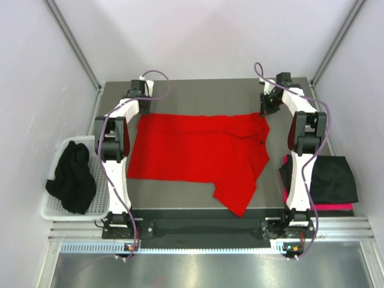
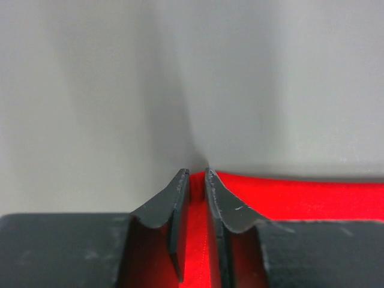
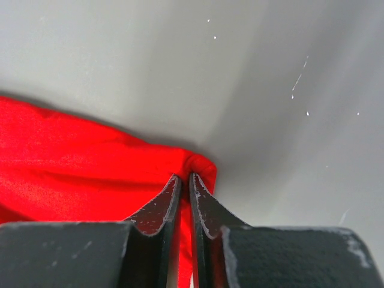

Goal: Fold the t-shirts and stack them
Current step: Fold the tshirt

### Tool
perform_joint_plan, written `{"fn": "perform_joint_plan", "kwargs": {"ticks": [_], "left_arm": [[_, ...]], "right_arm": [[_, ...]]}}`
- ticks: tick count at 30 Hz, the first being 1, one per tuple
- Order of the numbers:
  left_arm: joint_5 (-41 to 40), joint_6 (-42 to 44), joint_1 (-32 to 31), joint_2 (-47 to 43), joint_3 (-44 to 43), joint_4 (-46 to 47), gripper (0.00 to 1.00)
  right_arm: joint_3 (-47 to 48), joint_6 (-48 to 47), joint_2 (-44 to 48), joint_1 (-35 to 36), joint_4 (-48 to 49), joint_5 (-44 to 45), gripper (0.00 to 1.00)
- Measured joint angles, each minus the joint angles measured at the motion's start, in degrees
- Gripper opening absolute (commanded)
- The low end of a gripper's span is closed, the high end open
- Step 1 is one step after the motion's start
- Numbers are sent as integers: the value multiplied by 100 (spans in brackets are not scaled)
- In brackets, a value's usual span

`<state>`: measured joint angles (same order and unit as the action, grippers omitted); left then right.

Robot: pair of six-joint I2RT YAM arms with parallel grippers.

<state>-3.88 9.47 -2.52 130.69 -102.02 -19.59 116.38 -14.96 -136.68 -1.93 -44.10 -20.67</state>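
Note:
A bright red t-shirt (image 1: 198,153) lies spread across the grey table, with one part hanging toward the front edge. My left gripper (image 1: 143,111) is shut on its far left corner, and the red cloth shows between the fingers in the left wrist view (image 2: 198,228). My right gripper (image 1: 266,111) is shut on the far right corner, with the cloth (image 3: 90,162) bunched at the fingertips. A folded black shirt (image 1: 329,178) lies on a pinkish-red one (image 1: 327,207) at the right. More black shirts (image 1: 73,177) lie crumpled at the left.
A white mesh basket (image 1: 57,207) at the table's left side holds the crumpled black shirts. White walls and metal posts close in the back and sides. The arm bases stand at the front edge.

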Motion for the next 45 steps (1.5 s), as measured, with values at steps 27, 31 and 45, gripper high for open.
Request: {"fn": "perform_joint_plan", "kwargs": {"ticks": [27, 31, 45], "left_arm": [[-505, -37, 74, -79, 297, 625, 0], [-498, -35, 105, 20, 205, 800, 0], [-98, -382, 136, -466, 402, 981, 32]], "right_arm": [[1311, 103, -769, 42, 98, 221, 11], [1353, 122, -822, 68, 269, 275, 11], [-24, 7, 221, 68, 946, 566, 31]]}}
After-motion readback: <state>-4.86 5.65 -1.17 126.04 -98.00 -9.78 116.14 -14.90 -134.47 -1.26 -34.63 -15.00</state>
